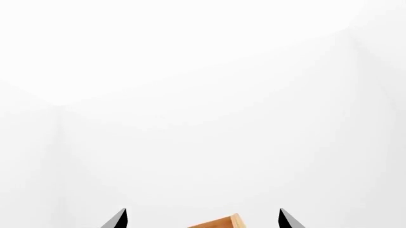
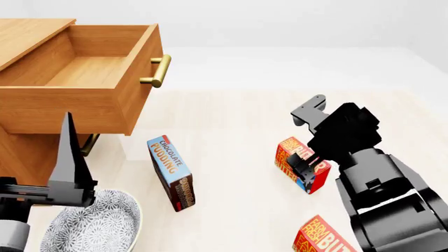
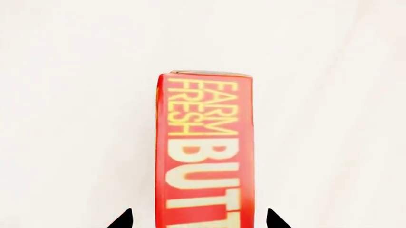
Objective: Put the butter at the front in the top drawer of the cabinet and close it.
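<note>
Right end effector astride butter, lettering legible there

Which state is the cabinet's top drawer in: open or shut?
Open: the top drawer juts from the cabinet, its inside visibly empty.

Butter red-orange; bowl grey-white patterned

Legible lettering: "CHOCOLATE PUDDING" on the blue-and-brown carton; "FARM FRESH BUTT", cut off by the frame edge, on the butter in the right wrist view; "FARM FRESH BU" on the second red carton at the head view's bottom edge.
</note>
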Available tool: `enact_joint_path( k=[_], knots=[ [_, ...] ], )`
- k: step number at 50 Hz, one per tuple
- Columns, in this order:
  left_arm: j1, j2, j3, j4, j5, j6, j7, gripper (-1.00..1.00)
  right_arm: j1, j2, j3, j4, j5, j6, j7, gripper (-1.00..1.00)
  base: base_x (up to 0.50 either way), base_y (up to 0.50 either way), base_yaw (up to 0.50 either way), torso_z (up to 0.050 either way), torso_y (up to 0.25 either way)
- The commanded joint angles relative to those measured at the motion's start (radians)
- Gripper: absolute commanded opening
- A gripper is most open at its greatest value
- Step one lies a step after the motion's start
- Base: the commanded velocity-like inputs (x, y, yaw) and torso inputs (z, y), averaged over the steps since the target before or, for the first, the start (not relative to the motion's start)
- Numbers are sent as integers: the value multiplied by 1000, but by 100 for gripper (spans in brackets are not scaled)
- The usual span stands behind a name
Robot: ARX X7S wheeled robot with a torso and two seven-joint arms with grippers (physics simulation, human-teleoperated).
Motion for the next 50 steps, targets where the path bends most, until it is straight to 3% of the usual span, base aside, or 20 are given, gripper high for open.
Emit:
enact_joint_path(
  k=[1,10,34,35,50],
  knots=[
    [1,4,-3,-6,-5,4,6,100,3,-2,1,30,6,-8,17,100,0,0,0,0,0],
    [-1,14,-2,-11,-10,-17,23,100,22,-17,4,113,21,-54,41,100,0,0,0,0,0],
    [5,19,-6,-16,-6,-18,26,100,-6,4,-4,36,26,-13,29,100,0,0,0,10,-99],
    [6,19,-6,-15,-6,-17,25,100,-8,6,-5,29,26,-12,29,-100,0,0,0,0,0],
    [14,-2,-12,5,3,3,7,100,23,10,21,35,32,-40,109,-100,0,0,0,0,0]
  ],
)
